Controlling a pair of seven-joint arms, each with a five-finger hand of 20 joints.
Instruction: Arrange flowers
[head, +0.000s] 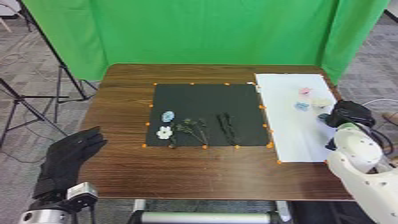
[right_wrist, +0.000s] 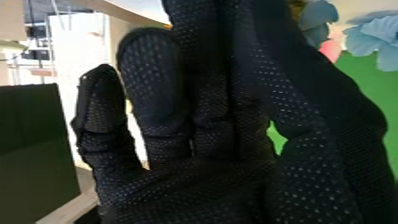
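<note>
Right hand (head: 348, 113): right of the light-blue flower (head: 302, 106) on white sheet (head: 298, 137), fingers mostly closed. Left hand (head: 67, 152): at left edge of bench (head: 222, 175), fingers extended.

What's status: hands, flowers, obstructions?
Right hand mostly closed, hiding part of white sheet. Left hand left of black mat. Pink flower on sheet, white flower on mat.

In the head view we have a brown wooden surface (head: 204, 180) standing on a grey carpeted floor (head: 22, 167). Behind it we see a bright green curtain (head: 187, 35) hanging across, its lower part beyond the far edge. To our left, thin black stands (head: 59, 61) rise near the surface, their legs splayed on the carpet.
</note>
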